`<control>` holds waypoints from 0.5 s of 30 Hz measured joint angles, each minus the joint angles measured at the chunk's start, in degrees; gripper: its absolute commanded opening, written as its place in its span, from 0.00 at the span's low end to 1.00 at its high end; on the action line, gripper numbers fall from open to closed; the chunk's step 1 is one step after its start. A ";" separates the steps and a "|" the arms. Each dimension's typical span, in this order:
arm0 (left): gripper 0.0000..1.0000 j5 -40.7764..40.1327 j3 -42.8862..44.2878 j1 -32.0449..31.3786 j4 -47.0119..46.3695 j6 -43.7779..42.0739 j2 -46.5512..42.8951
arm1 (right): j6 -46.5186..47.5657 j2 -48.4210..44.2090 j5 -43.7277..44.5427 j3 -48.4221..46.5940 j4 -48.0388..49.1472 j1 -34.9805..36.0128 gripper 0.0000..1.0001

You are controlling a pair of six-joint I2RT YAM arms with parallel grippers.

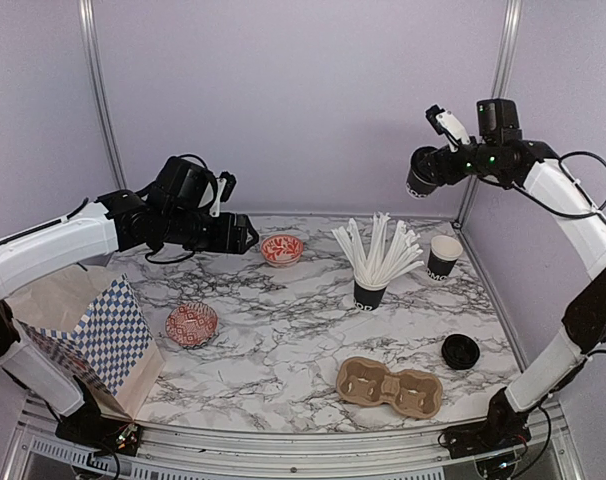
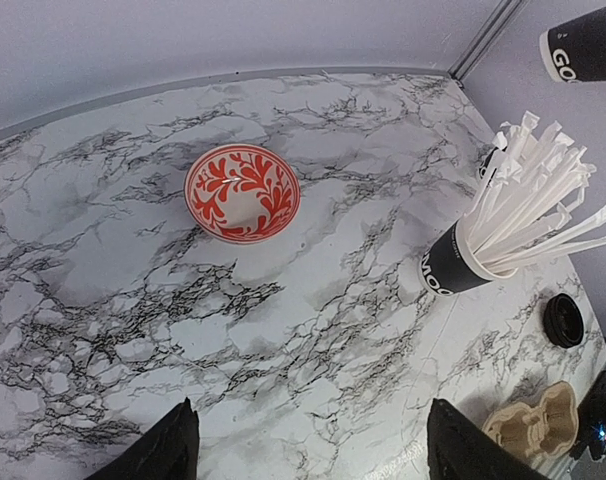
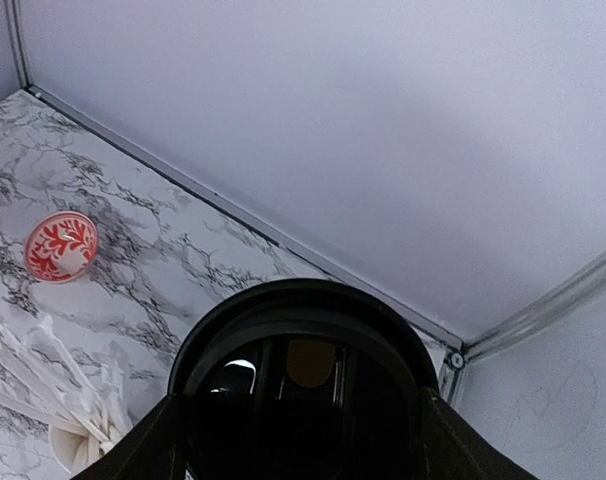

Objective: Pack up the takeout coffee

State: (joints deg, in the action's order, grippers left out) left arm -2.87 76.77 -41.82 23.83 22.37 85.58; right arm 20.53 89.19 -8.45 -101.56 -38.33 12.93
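The marble-patterned counter [image 1: 283, 335] carries everything except one cup. At its near left corner stands a paper bag [image 1: 108, 338] with a blue checked face. The left tool [image 1: 245, 237] hangs well above the back left of the counter, its fingers [image 2: 173, 448] spread wide with nothing between them. The right tool [image 1: 430, 168] is raised high above the back right corner and is clamped on the lifted black paper cup [image 2: 583, 42], which is tilted only slightly in the air, white lettering showing.

A brown pulp carrier tray [image 1: 389, 387] with two holes lies near the front edge, right of centre. Behind it stands a black cup of white sticks [image 1: 370, 290]. The standing black paper cup [image 1: 445, 257], white inside and open-topped, sits upright at the right, just beside the fanned sticks.

A red-patterned bowl [image 1: 192, 324] rests near the bag; a red-and-white floral bowl [image 2: 242, 192] sits at the back, near the left tool. The round black lid [image 1: 461, 351] lies on the counter right of the tray, apart from both cups.
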 measured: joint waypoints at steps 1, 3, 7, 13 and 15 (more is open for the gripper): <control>0.79 0.02 0.00 0.00 0.00 -0.24 0.00 | -0.42 -1.03 0.68 2.91 0.28 -1.18 0.70; 0.79 0.11 0.00 0.00 -0.02 -0.68 0.17 | -1.18 -3.58 1.90 9.64 0.63 -3.65 0.70; 0.79 0.94 0.00 0.00 0.00 -1.20 1.57 | -2.10 -9.51 2.34 20.48 0.61 -7.23 0.69; 0.79 1.88 0.00 0.00 0.04 -2.01 3.54 | -2.40 -17.97 2.12 29.64 0.42 -10.67 0.69; 0.79 2.25 0.00 0.00 0.04 -2.08 3.63 | -2.58 -18.84 1.29 31.76 0.48 -12.68 0.68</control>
State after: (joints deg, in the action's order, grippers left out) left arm -0.62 76.77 -41.82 23.88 20.29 89.21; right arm 17.96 70.35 -7.16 -69.80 -37.85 0.25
